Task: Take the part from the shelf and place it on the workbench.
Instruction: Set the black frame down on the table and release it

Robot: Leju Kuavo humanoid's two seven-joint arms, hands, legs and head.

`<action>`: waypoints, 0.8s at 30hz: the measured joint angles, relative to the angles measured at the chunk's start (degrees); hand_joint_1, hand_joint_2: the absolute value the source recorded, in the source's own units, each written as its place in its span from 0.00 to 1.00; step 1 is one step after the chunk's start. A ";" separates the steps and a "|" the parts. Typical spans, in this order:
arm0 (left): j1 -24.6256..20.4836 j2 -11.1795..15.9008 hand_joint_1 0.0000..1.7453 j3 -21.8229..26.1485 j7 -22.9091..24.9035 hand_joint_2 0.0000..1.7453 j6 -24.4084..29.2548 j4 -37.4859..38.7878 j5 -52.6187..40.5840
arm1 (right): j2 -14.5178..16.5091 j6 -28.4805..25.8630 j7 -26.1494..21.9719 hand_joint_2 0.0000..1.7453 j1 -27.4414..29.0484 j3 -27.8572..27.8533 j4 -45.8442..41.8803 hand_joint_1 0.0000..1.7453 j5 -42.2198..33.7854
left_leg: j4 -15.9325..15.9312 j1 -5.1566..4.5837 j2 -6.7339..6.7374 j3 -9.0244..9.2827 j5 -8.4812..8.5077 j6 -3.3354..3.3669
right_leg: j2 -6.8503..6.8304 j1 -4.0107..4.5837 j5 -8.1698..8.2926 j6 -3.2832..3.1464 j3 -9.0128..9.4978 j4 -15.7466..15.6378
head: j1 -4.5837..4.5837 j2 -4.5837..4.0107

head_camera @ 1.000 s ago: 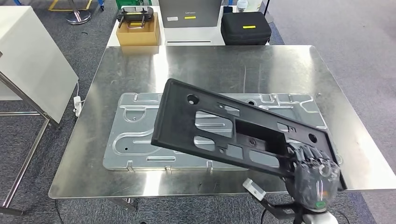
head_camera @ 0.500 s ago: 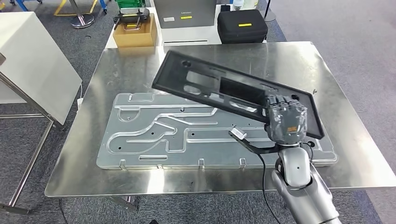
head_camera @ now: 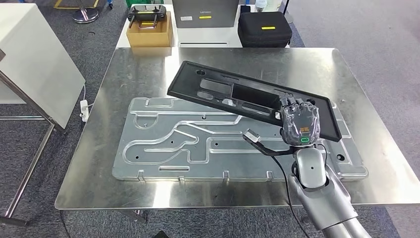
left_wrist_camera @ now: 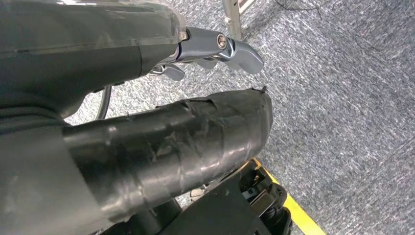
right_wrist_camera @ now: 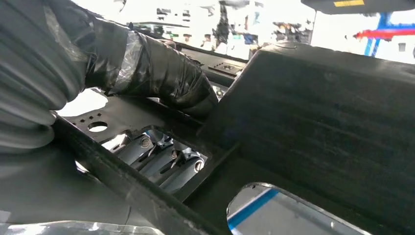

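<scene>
Off at nine o'clock from the tabletop stands a white panel on a metal frame, on grey carpet. At eleven o'clock, beyond the far edge, a cardboard box carries a dark handled device; beside it at twelve o'clock sits a grey case with a yellow label, and then at one o'clock a black case, also yellow-labelled.

On the steel tabletop itself lies a large stamped metal sheet with raised channels, spreading from the left part to the right edge zone. Above it I hold the black part, a long flat frame with cut-outs, tilted, its far-left end pointing to ten o'clock and raised over the sheet. My right hand grips its right end at about four o'clock from the tabletop's centre; in the right wrist view my thumb presses on top of the frame and my fingers show through a cut-out beneath it. A small grey camera bracket juts from my wrist just over the sheet.

My left hand hangs by my side over the carpet; its fingers are spread.
</scene>
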 joint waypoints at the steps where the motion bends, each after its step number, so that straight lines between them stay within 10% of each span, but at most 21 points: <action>1: 0.01 0.00 0.00 -0.05 0.02 0.00 0.00 0.00 0.00 | -0.16 0.20 0.55 1.00 0.00 0.39 0.39 1.00 0.00 | 0.10 -0.02 -0.04 0.02 -0.09 0.00 | 0.00 0.00 1.05 -0.03 -0.10 -0.38 | 0.00 0.00; 6: 0.02 -0.13 0.00 -0.28 0.19 0.00 0.13 0.00 0.03 | -1.15 0.32 3.83 1.00 0.04 3.73 2.44 0.99 0.00 | 0.61 -0.32 -0.18 -0.03 -0.67 -0.85 | 0.04 0.43 7.58 -0.89 6.23 -15.01 | -0.01 0.00; 10: 0.05 -0.13 0.00 -0.37 0.27 0.00 0.19 0.00 0.36 | -1.90 0.28 5.74 1.00 0.88 6.63 4.52 0.99 0.00 | 1.58 -0.33 -0.09 -0.37 -1.62 -1.92 | 0.10 0.22 7.65 -1.93 6.63 -15.72 | -0.05 0.00; 15: 0.22 -0.13 0.00 -0.44 0.27 0.00 0.26 0.00 0.75 | -2.12 0.59 5.43 1.00 3.21 8.13 6.89 0.99 0.00 | 16.18 -0.01 0.02 -7.19 -8.18 -2.78 | -0.09 0.15 7.55 -2.82 6.96 -15.94 | -0.07 0.00; 17: 0.27 -0.11 0.00 -0.44 0.27 0.00 0.37 0.00 0.93 | -2.13 0.69 5.07 1.00 4.55 8.28 7.74 0.98 0.00 | 14.29 0.07 0.03 -6.53 -5.82 -2.80 | -0.06 0.14 7.41 -2.77 7.12 -15.88 | -0.07 0.00; 20: 0.21 -0.10 0.00 -0.46 0.28 0.00 0.64 0.00 1.13 | -2.11 0.42 5.14 1.00 5.51 8.33 8.59 0.99 0.00 | 3.37 0.04 0.01 -1.27 -0.96 -2.33 | 0.12 0.28 7.05 -2.29 7.42 -15.64 | -0.06 0.00; 21: 0.19 -0.10 0.00 -0.48 0.28 0.00 0.73 0.00 1.21 | -2.10 0.36 5.24 1.00 5.67 8.33 8.90 0.95 0.01 | 1.46 -0.04 -0.02 -0.31 -0.61 -2.13 | 0.17 0.36 6.99 -2.04 7.46 -15.61 | -0.03 0.00; 24: 0.30 -0.09 0.00 -0.50 0.30 0.00 0.87 0.00 1.51 | -2.03 0.13 5.45 1.00 6.30 8.33 9.96 0.25 0.02 | 0.36 -0.04 0.00 0.38 -0.65 -1.34 | 0.29 0.40 6.97 -1.16 7.77 -15.78 | -0.01 0.00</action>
